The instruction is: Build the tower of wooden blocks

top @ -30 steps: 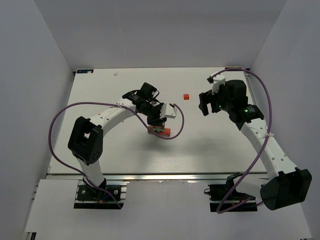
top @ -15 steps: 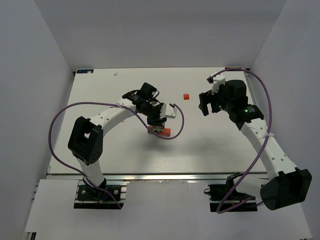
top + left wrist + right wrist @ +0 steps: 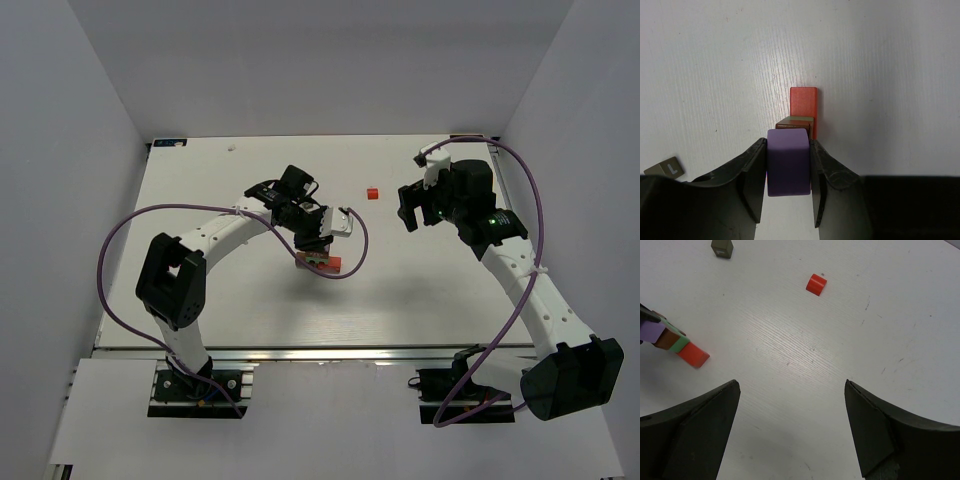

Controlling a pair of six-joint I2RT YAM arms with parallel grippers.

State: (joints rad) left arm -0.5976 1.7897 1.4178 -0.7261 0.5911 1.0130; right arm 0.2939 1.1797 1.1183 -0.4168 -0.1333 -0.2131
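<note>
On the left of the white table [image 3: 200, 180], the left gripper [image 3: 788, 150] points down at the tower [image 3: 320, 262], which stands a little left of the table's middle. Its jaws are clenched on a lilac block [image 3: 788, 162], one finger pressed flat against each side face. In the left wrist view this block is the piece nearest the camera. Just beyond its far edge show a brown block [image 3: 795, 123] and a thin strip of green block [image 3: 803, 118], with a red bar [image 3: 804, 100] reaching farthest out across the table. Whether the lilac block already rests on the brown one or hangs just over it cannot be told.

From the right wrist view the same pieces run in one touching line: lilac, brown, green [image 3: 682, 343], red [image 3: 693, 355].

A dark grey block [image 3: 662, 167] (a white letter L on one face) lies on the table near the left gripper, apart from the tower.

Further right, a loose red cube [image 3: 372, 192] sits alone, beyond the tower and between the two grippers.

On the right, the right gripper [image 3: 791, 387] hangs above bare table with its jaws spread wide and nothing between them. It is well apart from the tower, and the red cube lies ahead of its fingertips.
</note>
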